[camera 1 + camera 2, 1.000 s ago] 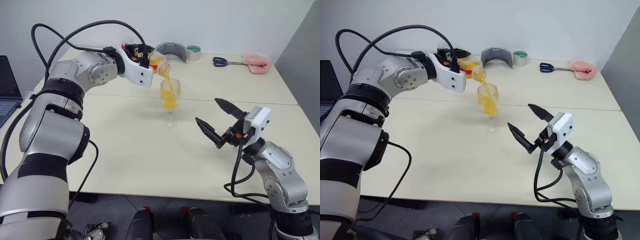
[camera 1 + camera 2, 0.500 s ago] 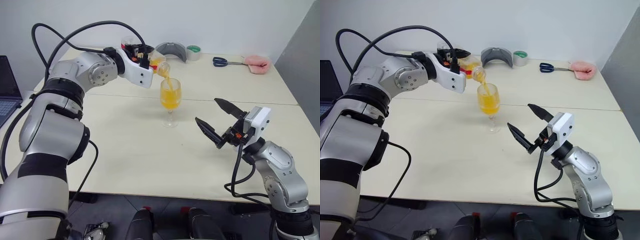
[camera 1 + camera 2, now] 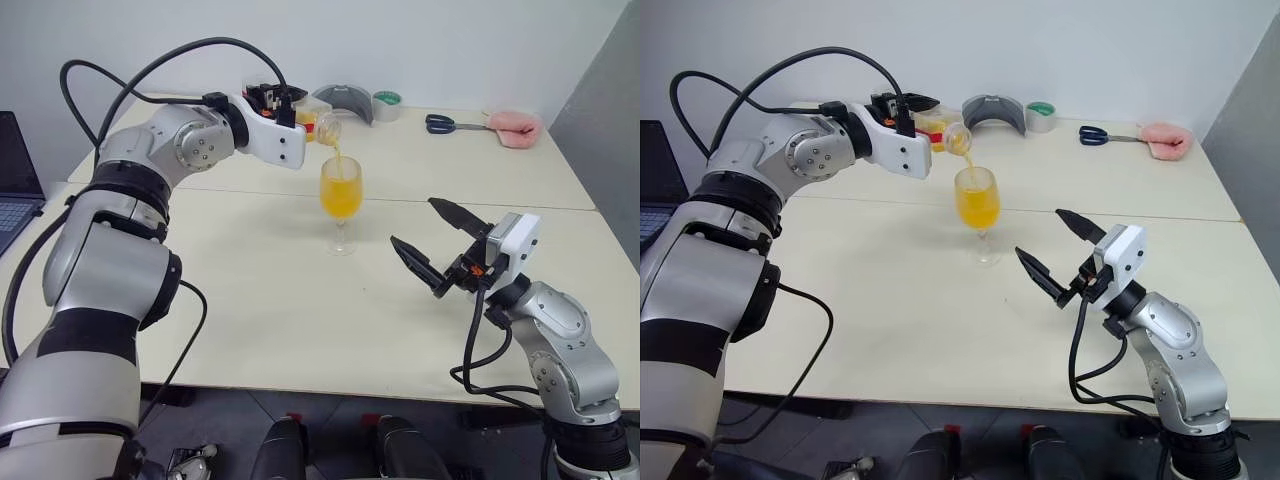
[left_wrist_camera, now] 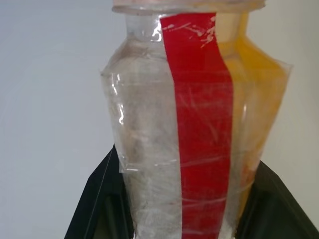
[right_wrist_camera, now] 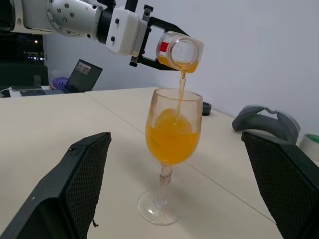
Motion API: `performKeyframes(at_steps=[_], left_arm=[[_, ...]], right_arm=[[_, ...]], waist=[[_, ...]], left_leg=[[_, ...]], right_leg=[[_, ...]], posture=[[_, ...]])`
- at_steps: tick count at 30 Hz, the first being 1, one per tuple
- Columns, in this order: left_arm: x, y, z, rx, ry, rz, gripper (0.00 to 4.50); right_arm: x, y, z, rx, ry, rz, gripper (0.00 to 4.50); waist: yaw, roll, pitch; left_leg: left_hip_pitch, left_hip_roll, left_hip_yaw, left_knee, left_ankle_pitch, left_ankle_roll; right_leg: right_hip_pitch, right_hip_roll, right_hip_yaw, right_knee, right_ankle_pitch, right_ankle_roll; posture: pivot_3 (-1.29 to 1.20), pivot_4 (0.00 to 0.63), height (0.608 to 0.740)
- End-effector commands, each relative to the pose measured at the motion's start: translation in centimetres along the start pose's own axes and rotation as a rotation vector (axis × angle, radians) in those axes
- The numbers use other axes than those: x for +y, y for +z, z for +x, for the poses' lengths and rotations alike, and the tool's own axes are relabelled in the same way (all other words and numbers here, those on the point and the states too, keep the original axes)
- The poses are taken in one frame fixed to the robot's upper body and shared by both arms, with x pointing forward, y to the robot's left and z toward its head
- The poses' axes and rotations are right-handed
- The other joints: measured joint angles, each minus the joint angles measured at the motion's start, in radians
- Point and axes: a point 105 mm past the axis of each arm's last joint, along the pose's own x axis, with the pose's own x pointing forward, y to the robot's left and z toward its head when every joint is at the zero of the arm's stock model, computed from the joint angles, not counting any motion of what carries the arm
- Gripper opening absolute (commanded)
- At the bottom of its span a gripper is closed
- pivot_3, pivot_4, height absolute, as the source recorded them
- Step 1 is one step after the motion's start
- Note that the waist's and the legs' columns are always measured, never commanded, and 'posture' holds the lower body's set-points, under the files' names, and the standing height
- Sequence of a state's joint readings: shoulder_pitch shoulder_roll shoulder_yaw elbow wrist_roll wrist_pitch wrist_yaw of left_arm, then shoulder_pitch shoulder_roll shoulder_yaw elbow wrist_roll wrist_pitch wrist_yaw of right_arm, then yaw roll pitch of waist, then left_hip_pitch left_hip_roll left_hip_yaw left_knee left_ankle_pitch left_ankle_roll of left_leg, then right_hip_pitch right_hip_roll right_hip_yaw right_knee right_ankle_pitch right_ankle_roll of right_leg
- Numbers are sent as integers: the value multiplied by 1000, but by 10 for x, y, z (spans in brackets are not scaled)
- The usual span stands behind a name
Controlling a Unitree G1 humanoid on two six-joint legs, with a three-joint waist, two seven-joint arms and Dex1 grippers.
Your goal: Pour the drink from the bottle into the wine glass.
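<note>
A plain white wall (image 3: 450,40) runs behind the scene, and a grey panel (image 3: 600,120) closes off the far right side. Two cream-coloured tables (image 3: 300,300) stand pushed together, with a thin seam (image 3: 470,205) running across between them. The far table (image 3: 450,160) carries clutter along its back edge: a grey curved holder (image 3: 345,100), a roll of tape with a green core (image 3: 386,103), a pair of dark-handled scissors (image 3: 450,123) and a pink cloth (image 3: 512,126). An open laptop (image 3: 15,185) sits at the left edge. Below the near table edge the floor (image 3: 330,415) is dark grey. The light is even and soft.
</note>
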State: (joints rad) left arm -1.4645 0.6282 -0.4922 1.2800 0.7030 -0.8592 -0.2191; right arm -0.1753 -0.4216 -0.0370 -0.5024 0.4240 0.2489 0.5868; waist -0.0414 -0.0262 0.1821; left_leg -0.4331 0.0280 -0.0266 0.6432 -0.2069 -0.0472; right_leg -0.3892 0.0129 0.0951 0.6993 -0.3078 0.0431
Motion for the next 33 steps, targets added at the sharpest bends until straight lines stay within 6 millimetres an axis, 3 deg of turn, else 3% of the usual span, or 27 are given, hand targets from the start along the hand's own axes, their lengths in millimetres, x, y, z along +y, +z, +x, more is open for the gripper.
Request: performKeyframes(at_steps=[1, 7, 17, 25, 33], left_arm=[[24, 6, -3, -45, 107, -74, 1885], [27, 0, -6, -49, 178, -278, 1885], [8, -28, -17, -13, 465, -997, 1885], [-58, -48, -49, 211, 637, -1365, 1885], [-106, -37, -65, 267, 627, -1528, 1885]], right_arm=[[-3, 10, -1, -32, -6, -23, 4500], [-2, 9, -1, -20, 2, -23, 4500], [11, 10, -14, 30, 100, 4, 4500], [27, 9, -29, 94, 221, 56, 4500], [31, 9, -29, 100, 258, 90, 4500]], waist=[[0, 0, 0], [0, 0, 0], [-2, 0, 0], [-5, 0, -1], [-2, -1, -1]], left_leg=[[0, 0, 0, 0, 0, 0], [0, 0, 0, 1, 0, 0], [0, 0, -1, 2, 0, 0], [2, 1, -2, 3, 0, 0], [2, 0, -3, 6, 0, 0]], right_leg=[[0, 0, 0, 0, 0, 0], [0, 0, 0, 0, 0, 0], [0, 0, 0, 5, 0, 0], [1, -1, 0, 8, 0, 0], [1, -1, -1, 11, 0, 0]], posture=[[0, 150, 740], [0, 150, 740], [0, 150, 740], [0, 150, 740], [0, 150, 740]])
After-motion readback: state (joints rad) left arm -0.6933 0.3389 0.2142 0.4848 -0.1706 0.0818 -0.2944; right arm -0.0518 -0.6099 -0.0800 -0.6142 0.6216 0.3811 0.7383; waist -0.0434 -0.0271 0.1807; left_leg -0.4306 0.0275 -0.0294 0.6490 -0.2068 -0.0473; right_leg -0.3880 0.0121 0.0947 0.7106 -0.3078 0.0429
